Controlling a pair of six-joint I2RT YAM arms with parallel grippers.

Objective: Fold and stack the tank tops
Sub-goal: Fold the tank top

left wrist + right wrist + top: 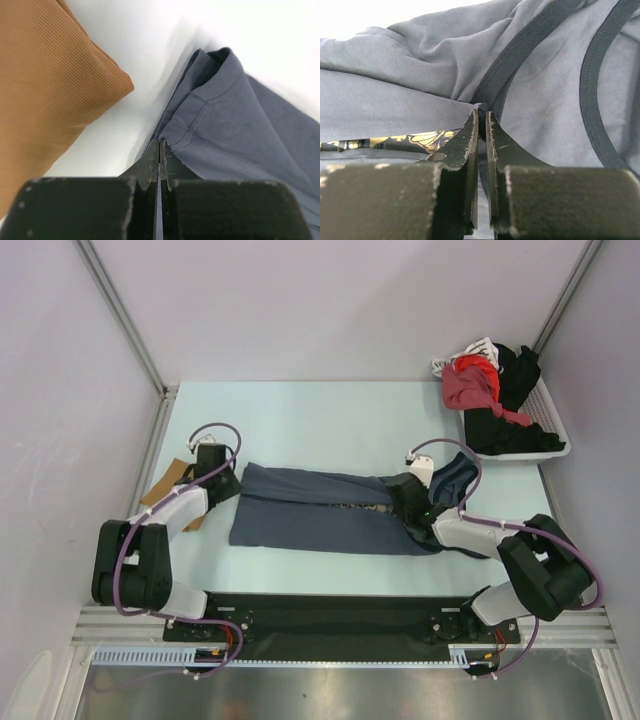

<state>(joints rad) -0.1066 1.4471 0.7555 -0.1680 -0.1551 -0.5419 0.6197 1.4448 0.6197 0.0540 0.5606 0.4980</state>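
Black left fingers (149, 169) filled the bottom of their wrist view, pressed shut on the stitched hem of the blue top (310, 515), which seemed raised a little off the tabletop (300, 420) there. Right fingers (470, 142) stood all but closed, a thin slit between them, apparently nipping the dark trim (520, 45) near an armhole. From above, the blue top lay mid-tabletop as a long band running from 9 to 3 o'clock between the two arms, so it looked folded once lengthwise, with its neck end bunched at 3 o'clock. Its cross folds were not yet made, and it had not been stacked. At 9 o'clock, partly under the left arm, the tan top (165, 488) looked already folded into a flat pad with a rounded corner, probably the base of the stack. Tan cloth was finely ribbed knit; blue cloth was smooth, thin and limp, creasing softly, with a double-stitched hem and curved darker bands. A yellow-and-black print (420, 141) showed in the gap between its layers; what it was could not be told. At 2 o'clock a white basket (555, 447) held red and black garments.
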